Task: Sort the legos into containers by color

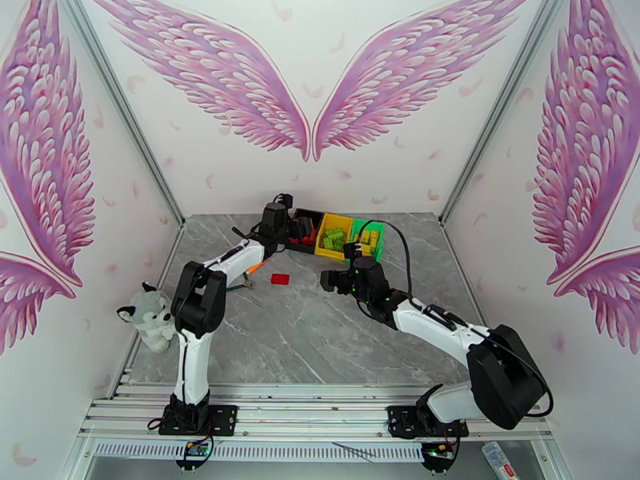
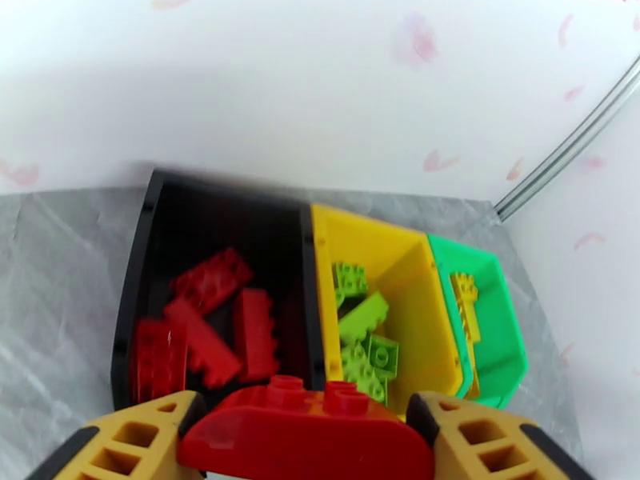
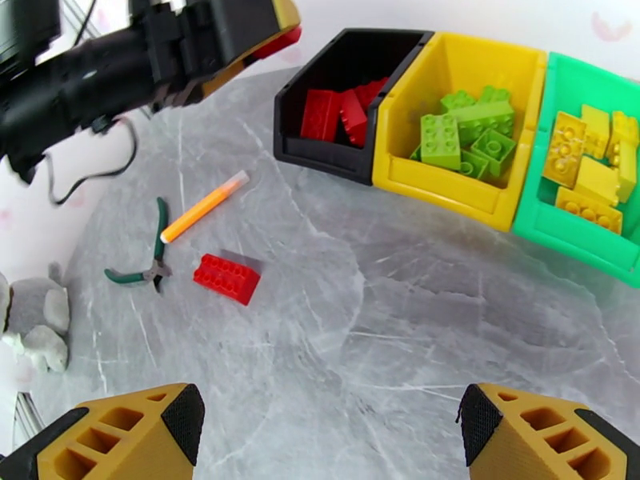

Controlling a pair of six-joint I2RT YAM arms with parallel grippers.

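Red brick (image 2: pixel 320 446) is clenched in your left gripper (image 2: pixel 304 430) at the black bin's (image 2: pixel 132 298) near wall. Release too early and it could clip the rim and tumble onto the counter (image 3: pixel 400 314). Your right gripper (image 3: pixel 328 434) hangs spread and empty.

1. White walls (image 1: pixel 320 186) at top and both sides, painted with large pink feathered wings (image 1: pixel 216 66).
2. Grey marbled tabletop (image 1: pixel 304 338) across the lower middle, evenly lit.
3. Silver metal posts (image 1: pixel 118 98) up the two back corners, upper left and upper right.
4. Slotted aluminium rails (image 1: pixel 320 414) along the bottom edge.
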